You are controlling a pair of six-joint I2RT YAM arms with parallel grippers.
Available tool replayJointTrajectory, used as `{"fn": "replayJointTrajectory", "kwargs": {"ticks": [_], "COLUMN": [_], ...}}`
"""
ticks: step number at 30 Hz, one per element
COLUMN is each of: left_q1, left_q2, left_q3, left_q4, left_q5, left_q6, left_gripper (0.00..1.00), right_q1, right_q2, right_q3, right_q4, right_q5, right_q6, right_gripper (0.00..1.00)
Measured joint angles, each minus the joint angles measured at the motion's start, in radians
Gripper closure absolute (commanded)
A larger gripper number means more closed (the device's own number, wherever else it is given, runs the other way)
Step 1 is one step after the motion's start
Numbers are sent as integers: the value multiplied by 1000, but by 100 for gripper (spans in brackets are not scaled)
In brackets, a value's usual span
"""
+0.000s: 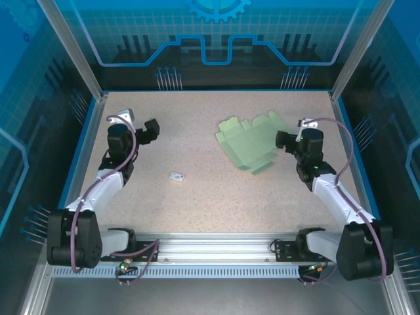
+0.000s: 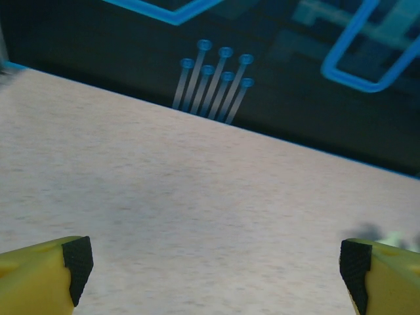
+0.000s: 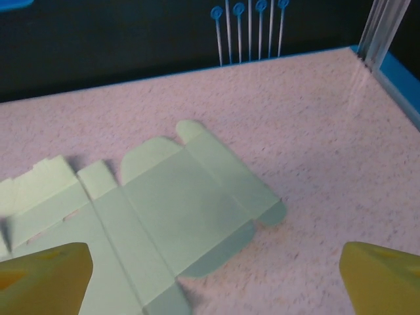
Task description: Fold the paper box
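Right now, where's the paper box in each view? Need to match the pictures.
Top external: paper box, unfolded, right of centre, just left of the right arm's fingers.
Right wrist: left half, running off the bottom edge.
Left wrist: blurred pale-green sliver at the far right edge, probably it.
Shared landmark: table's blue back edge.

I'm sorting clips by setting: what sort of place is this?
Probably a purpose-built robot lab cell, not a home or factory floor: aluminium frame posts, blue circuit-pattern wall panels enclosing a speckled table, and a mounting rail at its near edge.
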Motion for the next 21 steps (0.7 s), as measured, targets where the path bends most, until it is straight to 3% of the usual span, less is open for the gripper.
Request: {"fn": "replayJointTrajectory", "kwargs": {"ticks": [3,7,12,21], "left_q1": [-61,-245,-402,-434], "left_q2": [35,159,355,641], "left_q3": [37,106,217,456], "left_q4": [-37,-104,-150,-202], "left_q5": [84,152,220,253], "left_q6": [-63,-105,-116,-110], "left_gripper": [2,6,14,24], "right_q1": [167,297,309,259], "right_q2": [62,180,303,397], "right_q3": [82,151,195,269], "right_q4": [-136,-243,-323,-327], "right_q5": [34,3,-66,-185], "right_q6": [11,10,-5,-24], "right_gripper": [2,3,5,7]}}
